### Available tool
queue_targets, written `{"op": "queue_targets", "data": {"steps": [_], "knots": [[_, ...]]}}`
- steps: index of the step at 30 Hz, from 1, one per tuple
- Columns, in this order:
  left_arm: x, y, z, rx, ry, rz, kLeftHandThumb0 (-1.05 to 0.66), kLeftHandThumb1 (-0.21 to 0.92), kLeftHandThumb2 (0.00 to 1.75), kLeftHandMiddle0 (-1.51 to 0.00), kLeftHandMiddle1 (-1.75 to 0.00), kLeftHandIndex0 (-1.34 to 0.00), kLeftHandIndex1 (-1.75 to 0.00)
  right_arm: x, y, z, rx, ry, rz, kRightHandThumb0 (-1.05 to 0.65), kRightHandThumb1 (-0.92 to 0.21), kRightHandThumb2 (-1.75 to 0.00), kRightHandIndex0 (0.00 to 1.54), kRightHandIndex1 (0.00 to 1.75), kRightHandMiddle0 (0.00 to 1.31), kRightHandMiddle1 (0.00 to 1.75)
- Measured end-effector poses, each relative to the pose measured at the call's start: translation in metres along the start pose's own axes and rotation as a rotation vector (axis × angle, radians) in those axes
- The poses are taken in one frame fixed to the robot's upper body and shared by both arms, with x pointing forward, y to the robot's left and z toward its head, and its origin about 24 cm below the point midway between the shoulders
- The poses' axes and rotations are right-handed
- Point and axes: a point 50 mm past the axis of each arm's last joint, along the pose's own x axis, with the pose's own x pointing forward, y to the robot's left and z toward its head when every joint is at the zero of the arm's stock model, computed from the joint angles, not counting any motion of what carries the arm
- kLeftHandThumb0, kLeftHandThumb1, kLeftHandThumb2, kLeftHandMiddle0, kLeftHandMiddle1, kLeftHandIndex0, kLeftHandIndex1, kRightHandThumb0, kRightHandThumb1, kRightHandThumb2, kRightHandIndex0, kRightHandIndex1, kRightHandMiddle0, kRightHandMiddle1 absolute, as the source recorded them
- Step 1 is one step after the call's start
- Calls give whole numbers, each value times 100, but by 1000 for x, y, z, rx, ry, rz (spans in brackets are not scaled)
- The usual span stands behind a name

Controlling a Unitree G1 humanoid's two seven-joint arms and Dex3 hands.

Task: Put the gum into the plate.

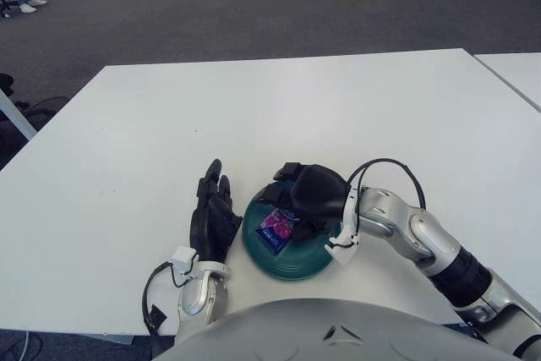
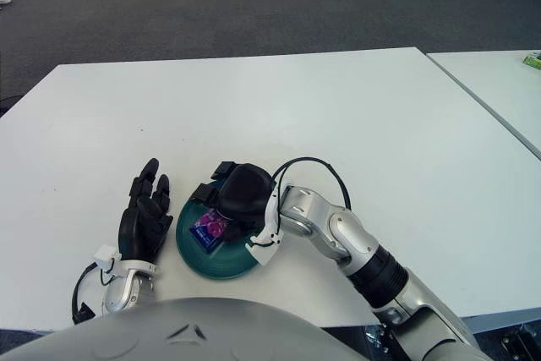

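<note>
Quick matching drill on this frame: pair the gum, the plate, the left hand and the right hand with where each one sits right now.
Things:
1. gum
2. plate
3. left hand
4. right hand

Places:
A. on the white table, fingers extended, just left of the plate
B. over the plate, at the gum
C. inside the plate
D. on the table's near edge, between the two hands

Pairs: 1-C, 2-D, 3-A, 4-B

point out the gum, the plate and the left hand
gum [image 1: 277,227], left eye view, on its purple wrapper
plate [image 1: 292,270], left eye view, on the near green rim
left hand [image 1: 213,217], left eye view, on the back of the hand
</note>
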Motion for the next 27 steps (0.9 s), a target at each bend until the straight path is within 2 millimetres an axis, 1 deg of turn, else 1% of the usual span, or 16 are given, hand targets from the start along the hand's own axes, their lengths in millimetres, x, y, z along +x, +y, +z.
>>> {"op": "queue_targets", "data": {"steps": [4, 8, 15, 17, 23, 27], "knots": [[0, -1, 0, 1, 6, -5, -104, 92, 113, -5, 0, 0, -14, 1, 2, -2, 19, 8, -30, -105, -92, -107, 2, 0, 0, 7], [0, -1, 0, 9, 15, -8, -104, 92, 112, -5, 0, 0, -11, 1, 4, -6, 51, 8, -73, -105, -92, -104, 1, 0, 0, 6], [0, -1, 0, -31, 26, -16, -105, 92, 112, -5, 0, 0, -6, 2, 1, -15, 198, 8, -182, -105, -92, -96, 0, 0, 1, 7], [-1, -2, 0, -34, 26, -23, -105, 92, 112, -5, 0, 0, -5, 1, -2, -18, 269, 24, -228, -105, -92, -93, 0, 0, 1, 8], [-3, -3, 0, 31, 2, -44, -105, 92, 108, -2, 0, 0, -2, -6, -3, -31, 593, 76, -405, -105, -92, -90, 0, 0, 0, 9], [-5, 0, -3, 103, -30, -55, -105, 92, 103, 0, 0, -1, -2, -15, 2, -49, 791, 130, -506, -105, -92, -92, 0, 0, 0, 3]]}}
